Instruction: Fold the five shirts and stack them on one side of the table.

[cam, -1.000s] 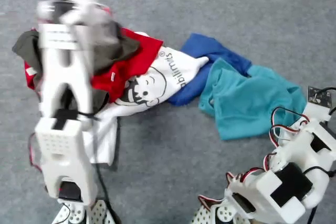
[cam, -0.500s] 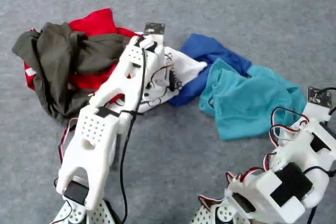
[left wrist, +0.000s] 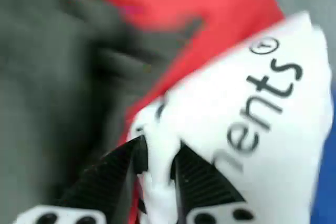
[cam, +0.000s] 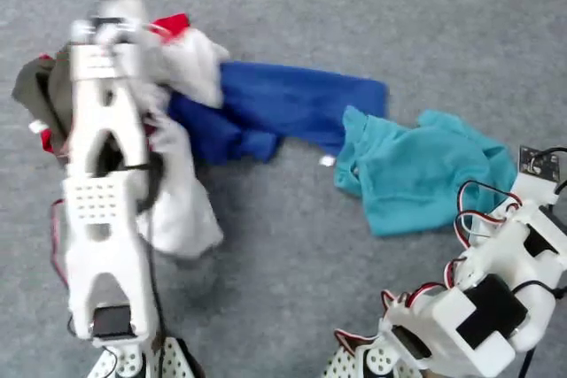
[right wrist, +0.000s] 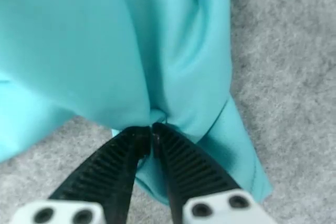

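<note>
Worktop [cam: 292, 272]: grey, felt-like covering. Lying on it, from the robot's left to right:
- dark grey shirt [cam: 35, 90] and red shirt [cam: 173, 24], bunched together at the far left
- white shirt [cam: 182, 210], crumpled, just beside them
- blue shirt [cam: 292, 104], drawn out long across the middle
- teal shirt [cam: 425, 174], rumpled, at the right, meeting the blue shirt's end

Left arm base [cam: 133, 362] and right arm base [cam: 372, 362] stand at the near edge.

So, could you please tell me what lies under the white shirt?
The white shirt drapes over one end of the blue shirt, with the red shirt and grey shirt beneath it; the left arm hides the rest.
</note>
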